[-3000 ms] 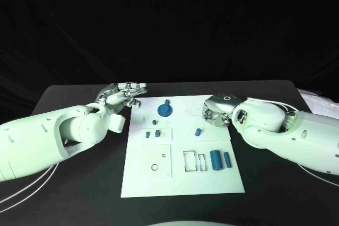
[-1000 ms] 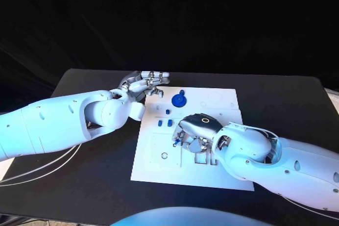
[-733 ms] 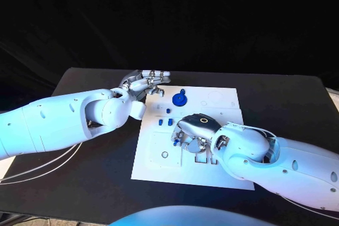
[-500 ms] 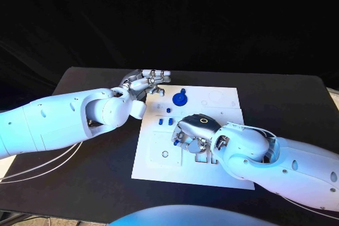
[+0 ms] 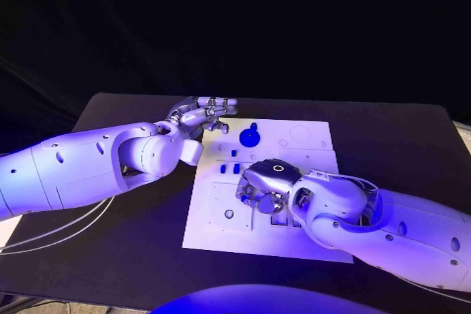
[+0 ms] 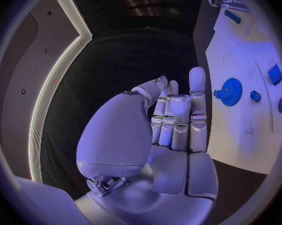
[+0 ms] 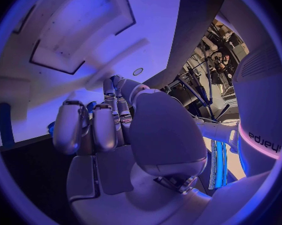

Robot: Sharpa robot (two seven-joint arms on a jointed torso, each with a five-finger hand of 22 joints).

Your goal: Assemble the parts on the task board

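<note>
Task board (image 5: 304, 140), white, lies in the middle of the black table (image 5: 393, 144), and both hands are working around it. The right hand (image 5: 263, 190) sits low over the board's centre, fingers curled down over the edge of the plate with the round hole; whether it is grasping a part there, I cannot tell, as the hand covers the spot. In the right wrist view its fingers (image 7: 93, 127) bunch together just above the white plate, with a sliver of blue beside them. At about 11 o'clock from it, the left hand (image 5: 201, 114) hovers at the board's far left corner, released, fingers apart with nothing in them. A blue gear (image 5: 249, 135) lies on the board at 12 o'clock from the right hand, near the left fingertips. Three small blue pegs (image 5: 231, 169) stand between gear and right hand.
</note>
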